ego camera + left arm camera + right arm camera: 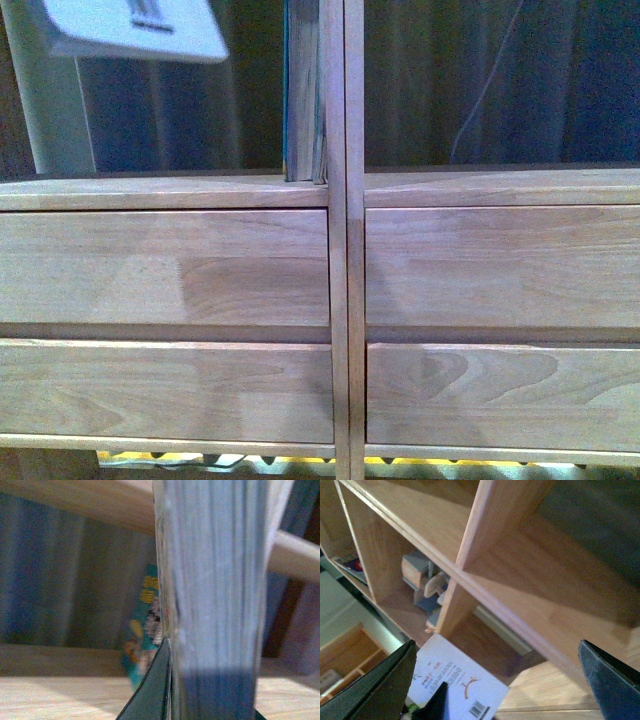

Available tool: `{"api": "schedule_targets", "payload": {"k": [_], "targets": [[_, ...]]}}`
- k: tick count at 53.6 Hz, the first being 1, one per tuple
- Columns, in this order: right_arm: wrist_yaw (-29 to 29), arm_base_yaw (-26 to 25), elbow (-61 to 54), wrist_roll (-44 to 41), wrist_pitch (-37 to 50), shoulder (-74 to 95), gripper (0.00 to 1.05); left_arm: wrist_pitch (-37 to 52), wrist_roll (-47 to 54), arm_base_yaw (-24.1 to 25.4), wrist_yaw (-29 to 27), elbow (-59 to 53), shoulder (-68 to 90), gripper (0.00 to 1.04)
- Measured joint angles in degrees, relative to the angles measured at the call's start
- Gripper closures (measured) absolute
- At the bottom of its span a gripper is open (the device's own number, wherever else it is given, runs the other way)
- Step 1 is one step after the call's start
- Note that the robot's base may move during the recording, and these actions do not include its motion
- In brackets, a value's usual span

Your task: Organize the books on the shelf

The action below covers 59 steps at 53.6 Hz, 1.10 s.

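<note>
The pale-grey softcover book (135,28) hangs tilted at the top left, in front of the shelf's (160,190) left cubby. My left gripper (205,705) is shut on it, with a dark finger (150,690) pressed against its whitish page edges (215,595). The teal book (303,90) stands upright in that cubby against the central double divider (340,240). Its picture cover (142,640) shows behind the held book. My right gripper (495,685) is open and holds nothing. It faces the shelf's boards, with the softcover's back cover and barcode (455,680) beyond it.
Two rows of plain drawer fronts (480,270) fill the shelf below the cubbies. A white post (55,110) stands at the far left. Wooden toy pieces (427,580) sit in another cubby. The right cubby (500,90) shows only a dark curtain behind.
</note>
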Motion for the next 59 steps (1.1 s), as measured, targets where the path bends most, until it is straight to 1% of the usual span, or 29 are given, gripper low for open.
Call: {"api": "schedule_targets", "payload": {"k": [7,11,15,23,32,39,44,59], "targets": [[-4.2,-5.7,-1.1,-6.6,-1.9,-4.2,0.07,-0.1,12.3,1.2,-2.7,3.0,4.4,0.98],[-7.5,-9.2,-2.4,-9.5,-0.8,-7.1,0.07,-0.4,16.5,1.4,-3.0,5.5,7.1,0.98],[-9.7,-11.8,-3.7,-10.8,0.0,-9.4,0.07,-0.4,20.6,1.3,-3.1,8.3,9.9,0.98],[-13.2,-16.9,-6.8,-10.6,3.8,-12.1,0.07,-0.8,27.0,0.5,-3.7,15.0,15.7,0.98],[-16.6,-21.0,-11.3,-6.6,8.9,-13.3,0.07,-1.7,31.8,-0.8,-5.7,24.4,24.9,0.98],[-17.6,-22.3,-13.8,-5.1,11.2,-13.3,0.07,-1.8,32.1,-1.1,-6.5,30.5,31.7,0.98],[-17.1,-22.4,-15.0,-4.1,12.0,-13.1,0.07,-1.8,32.2,-1.6,-7.7,36.2,37.5,0.98],[-16.0,-20.7,-18.2,-4.0,12.9,-13.1,0.07,-3.8,32.6,-4.3,-8.4,47.8,47.3,0.98]]}}
